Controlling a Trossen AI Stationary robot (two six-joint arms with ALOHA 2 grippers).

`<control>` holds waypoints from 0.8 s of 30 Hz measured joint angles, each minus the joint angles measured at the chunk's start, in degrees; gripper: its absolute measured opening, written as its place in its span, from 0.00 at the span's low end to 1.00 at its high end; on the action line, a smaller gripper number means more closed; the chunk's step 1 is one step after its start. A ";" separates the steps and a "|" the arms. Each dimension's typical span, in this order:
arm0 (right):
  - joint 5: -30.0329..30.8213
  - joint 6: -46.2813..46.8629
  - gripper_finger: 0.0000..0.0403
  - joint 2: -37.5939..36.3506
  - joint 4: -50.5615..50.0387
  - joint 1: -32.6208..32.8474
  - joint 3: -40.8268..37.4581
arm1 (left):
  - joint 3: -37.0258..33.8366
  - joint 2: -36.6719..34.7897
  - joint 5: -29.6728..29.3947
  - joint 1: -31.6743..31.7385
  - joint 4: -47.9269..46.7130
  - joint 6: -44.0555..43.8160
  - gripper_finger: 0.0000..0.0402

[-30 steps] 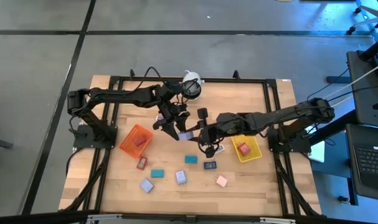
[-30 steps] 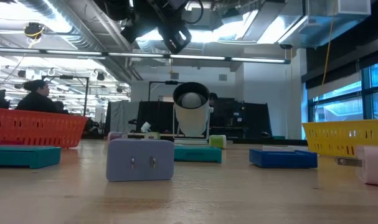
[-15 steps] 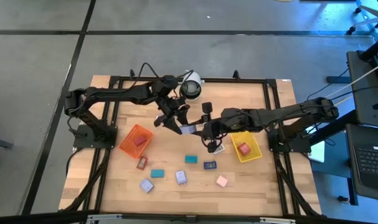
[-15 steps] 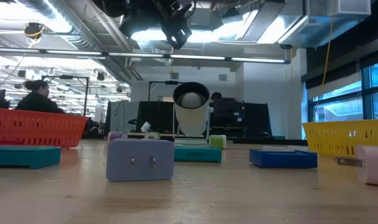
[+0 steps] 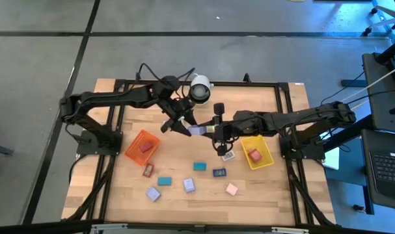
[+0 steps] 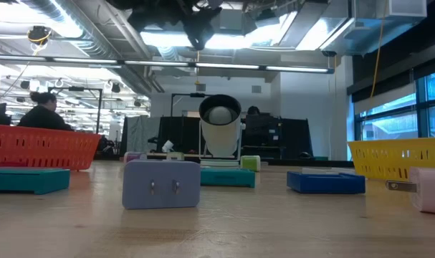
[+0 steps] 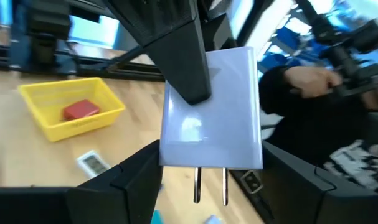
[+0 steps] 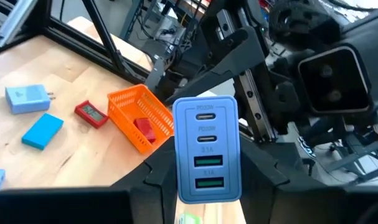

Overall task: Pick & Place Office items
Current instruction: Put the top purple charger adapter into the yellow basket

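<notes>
- Left gripper [image 5: 181,126]: fingers now part open. In the left wrist view they stand apart on either side of the lavender charger [image 7: 210,106] with no clear gap showing on either side. It reads as let go.
- Right gripper [image 5: 212,132]: clamped on the charger. The right wrist view shows the block [image 8: 207,155] upright between its two fingers, port face toward the camera.
- Charger [image 5: 196,130] hangs in the air between the two grippers, well above the tabletop, its prongs pointing toward the left gripper.
- Judgement: hand-over from left to right is as good as done. The item is now the right arm's to carry. The yellow tray [image 5: 269,158] lies near the right gripper, on the side away from the left arm, and already holds one red item [image 5: 254,155].
- Versus one second ago: both grippers have shifted toward the far edge of the table. In the low view the arms have climbed almost out of the top of the picture.
- The left fingers have widened slightly over the same second.
- Unchanged: the loose office items [image 5: 199,166] lie on the table nearer the front edge than either gripper, and the orange tray [image 5: 133,155] is still near the left arm.
</notes>
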 joint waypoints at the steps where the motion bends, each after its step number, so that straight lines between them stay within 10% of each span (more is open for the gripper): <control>1: 0.18 0.03 0.30 -0.16 -0.19 -0.01 -0.01 | 0.00 -0.24 -1.13 0.00 -0.53 0.67 0.59; 16: -0.37 0.92 0.30 -2.81 1.31 0.05 0.01 | -0.02 -0.76 -5.81 0.24 -3.63 1.77 0.63; 24: 4.29 2.57 0.30 -5.76 -3.46 0.03 0.03 | -0.02 -3.19 -21.66 -2.24 -8.31 10.81 0.63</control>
